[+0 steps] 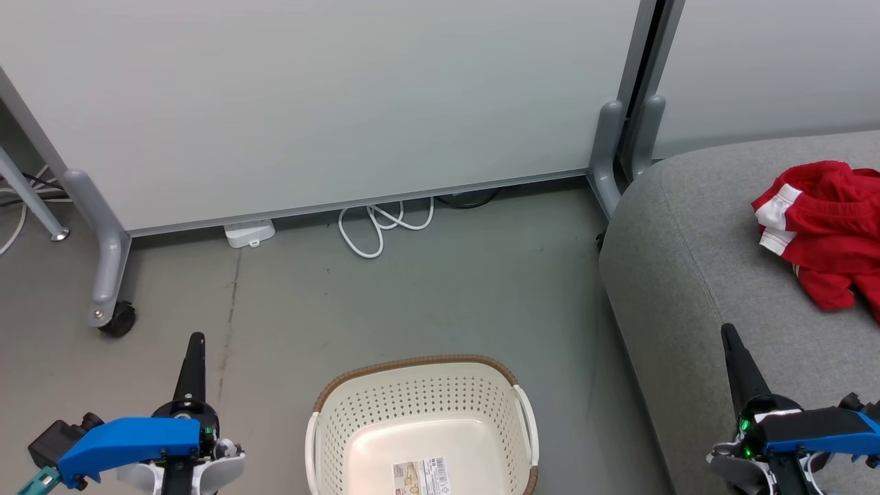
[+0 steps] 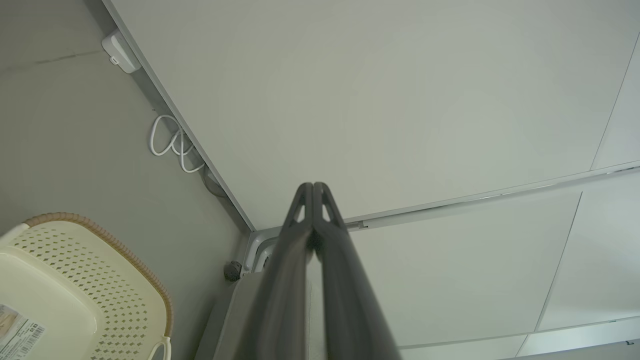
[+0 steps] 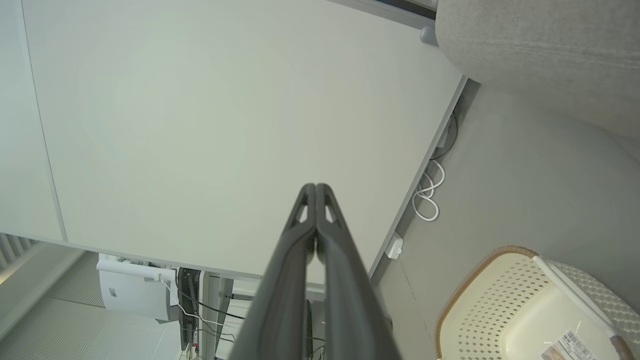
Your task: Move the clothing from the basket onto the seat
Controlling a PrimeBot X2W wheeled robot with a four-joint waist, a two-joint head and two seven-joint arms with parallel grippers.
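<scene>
Head view: the left gripper (image 1: 196,338) and right gripper (image 1: 727,330) point up, low on either side of the basket (image 1: 419,395) — the clothing (image 1: 821,227) lies on the seat (image 1: 680,275). Left wrist view: fingers pressed together, holding nothing. Right wrist view — the same.

The head camera looks down on the basket (image 1: 412,395) and floor (image 1: 447,295); both wrist cameras, low, face the partition (image 2: 400,100), each catching the basket.

I am seeing the basket (image 1: 412,402) sitting on the floor (image 1: 426,302) between my left hand (image 1: 196,338) and right hand (image 1: 727,331). The clothing (image 1: 821,227) is lying on the seat (image 1: 687,275), right of the basket, and a cable (image 1: 379,225) is lying behind, under a panel (image 1: 309,103).
</scene>
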